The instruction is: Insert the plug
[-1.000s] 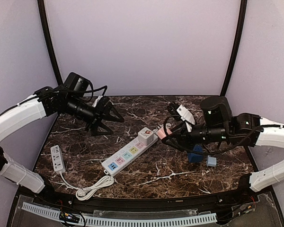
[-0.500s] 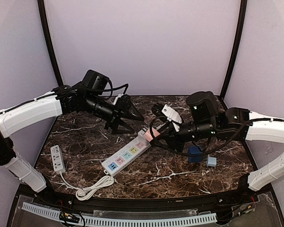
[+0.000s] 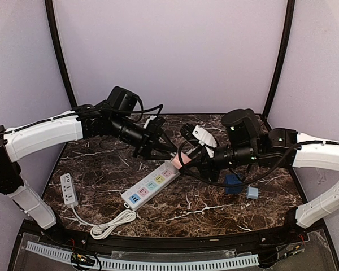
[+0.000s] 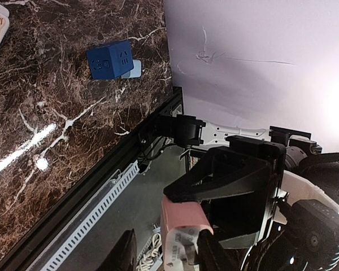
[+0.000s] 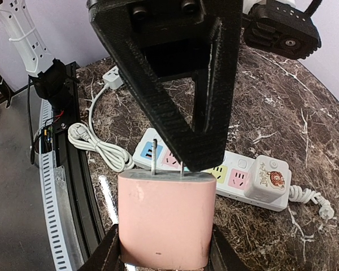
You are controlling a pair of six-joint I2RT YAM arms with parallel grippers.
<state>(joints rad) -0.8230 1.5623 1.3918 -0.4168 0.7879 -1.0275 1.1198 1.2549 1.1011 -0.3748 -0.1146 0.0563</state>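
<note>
My right gripper [image 3: 190, 161] is shut on a pink plug [image 3: 185, 160] and holds it high above the right end of the white power strip [image 3: 150, 186]. In the right wrist view the plug [image 5: 164, 220] sits between my fingers [image 5: 109, 249] with its two prongs pointing away, over the strip [image 5: 158, 155]. My left gripper [image 3: 168, 149] is open and has reached the plug. In the left wrist view the plug [image 4: 183, 228] lies between the open left fingers [image 4: 126, 254], close to the right one.
A white cube adapter [image 3: 172, 163] is plugged into the strip's right end. A blue cube [image 3: 233, 184] and a small light-blue block [image 3: 252, 192] lie to the right. A small white strip [image 3: 69, 189] with a coiled cord [image 3: 110, 224] lies front left.
My left arm has swung right from the back left of the table until its open fingers reach the pink plug. My right gripper moved the plug slightly left, then held still.
</note>
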